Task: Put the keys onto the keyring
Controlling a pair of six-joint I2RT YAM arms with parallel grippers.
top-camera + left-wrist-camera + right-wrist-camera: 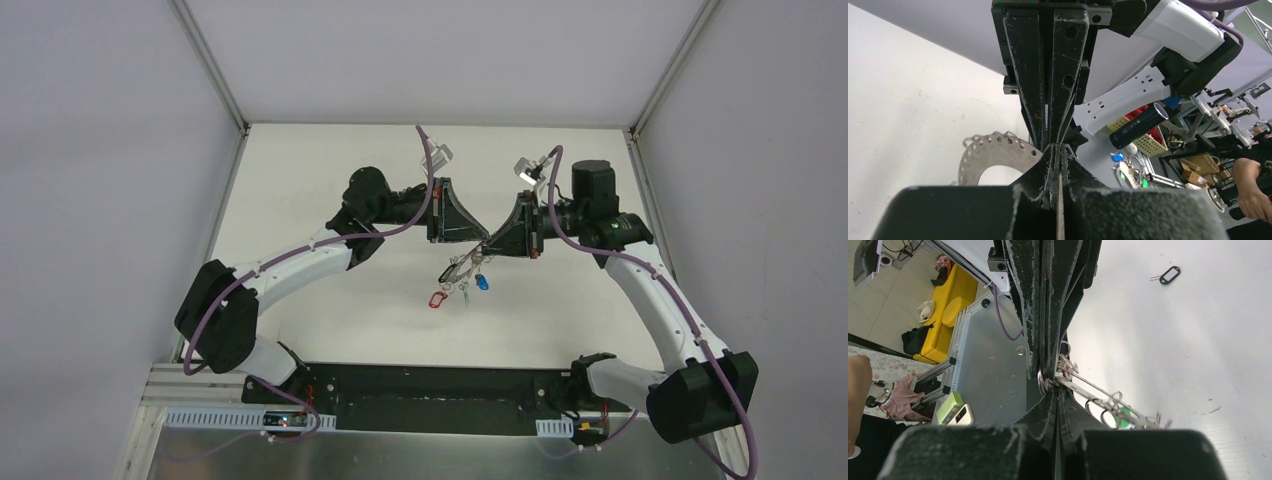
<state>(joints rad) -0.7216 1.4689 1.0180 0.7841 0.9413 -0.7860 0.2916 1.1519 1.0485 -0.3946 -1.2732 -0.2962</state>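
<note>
Flanking white table [560,310], pale grey walls [90,150]

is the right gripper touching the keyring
Touching: right wrist view shows the right gripper pinched shut on the keyring, whose flat metal plate is held in the left gripper.

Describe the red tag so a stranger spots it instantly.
Over mid-table the left gripper and right gripper meet tip to tip. Just below them in the top view is the keyring; the red tag is its leftmost piece, an open loop, unlike the solid blue tag.
</note>
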